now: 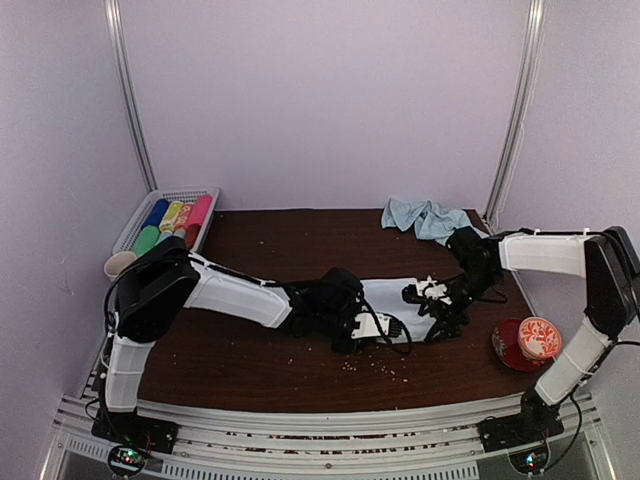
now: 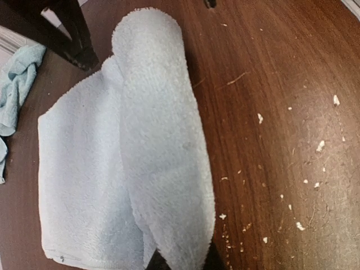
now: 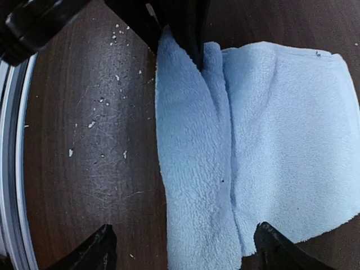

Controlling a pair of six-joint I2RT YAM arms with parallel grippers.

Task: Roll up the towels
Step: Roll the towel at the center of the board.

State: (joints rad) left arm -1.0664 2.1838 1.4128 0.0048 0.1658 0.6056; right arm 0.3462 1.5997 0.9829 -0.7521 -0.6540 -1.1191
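Top external, crumpled towel behind, basket left

The left hand pinches the rolled edge of the pale towel on the table.

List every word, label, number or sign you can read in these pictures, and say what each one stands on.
No text can be read anywhere.
The half-rolled towel and the crumpled towel: plain, unmarked.
The red-and-white disc on the right: a pattern, too blurred to read.
The coloured rolls in the basket: no lettering shows.
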